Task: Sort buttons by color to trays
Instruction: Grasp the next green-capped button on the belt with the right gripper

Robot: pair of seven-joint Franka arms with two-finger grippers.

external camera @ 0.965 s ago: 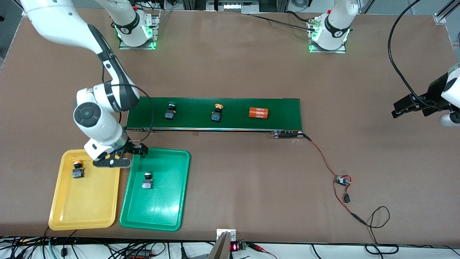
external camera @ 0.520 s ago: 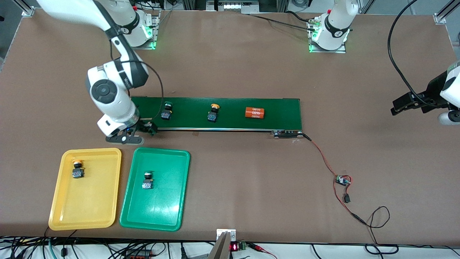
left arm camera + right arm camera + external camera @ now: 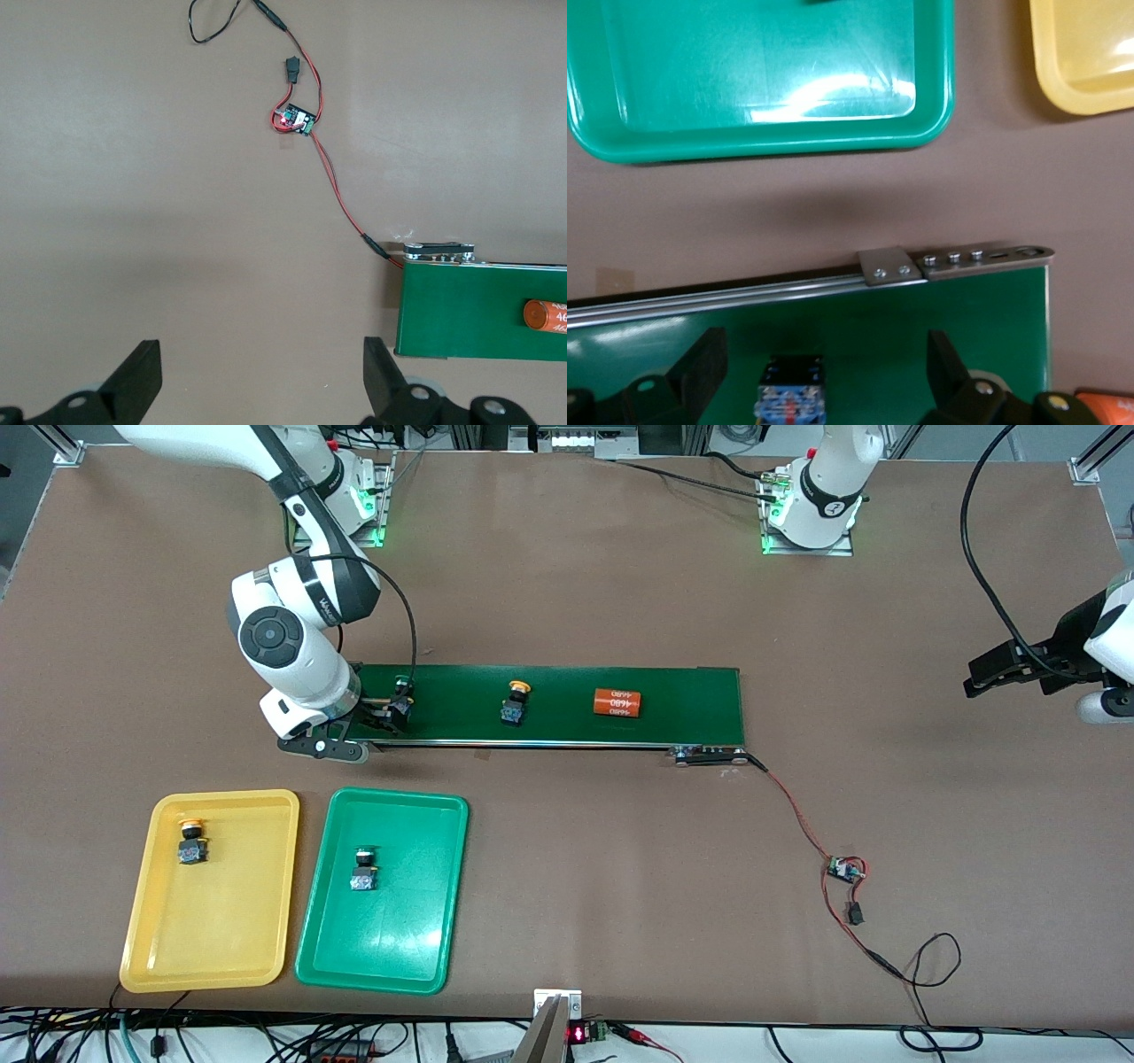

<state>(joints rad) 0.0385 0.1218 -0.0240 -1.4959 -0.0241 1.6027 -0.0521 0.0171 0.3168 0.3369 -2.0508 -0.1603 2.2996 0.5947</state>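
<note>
- Front: my right gripper point(image 3: 379, 724) has come up off the trays to the conveyor point(image 3: 691, 700) end, fingers apart round the green button point(image 3: 403, 701); yellow tray point(image 3: 142, 948) and green tray point(image 3: 425, 948) hold one each
- Left wrist: left gripper point(image 3: 257, 390) waits open over bare table
- Right wrist: button body point(image 3: 790, 403) sits between my fingers, so next pick looks near

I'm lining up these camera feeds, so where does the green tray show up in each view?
Front view: the green tray lies beside the yellow tray, nearer the camera than the conveyor belt.
Left wrist view: not in it.
Right wrist view: the green tray is partly in frame, with bare table between it and the belt.
Shared landmark: the conveyor belt, seen in all three views.
</note>
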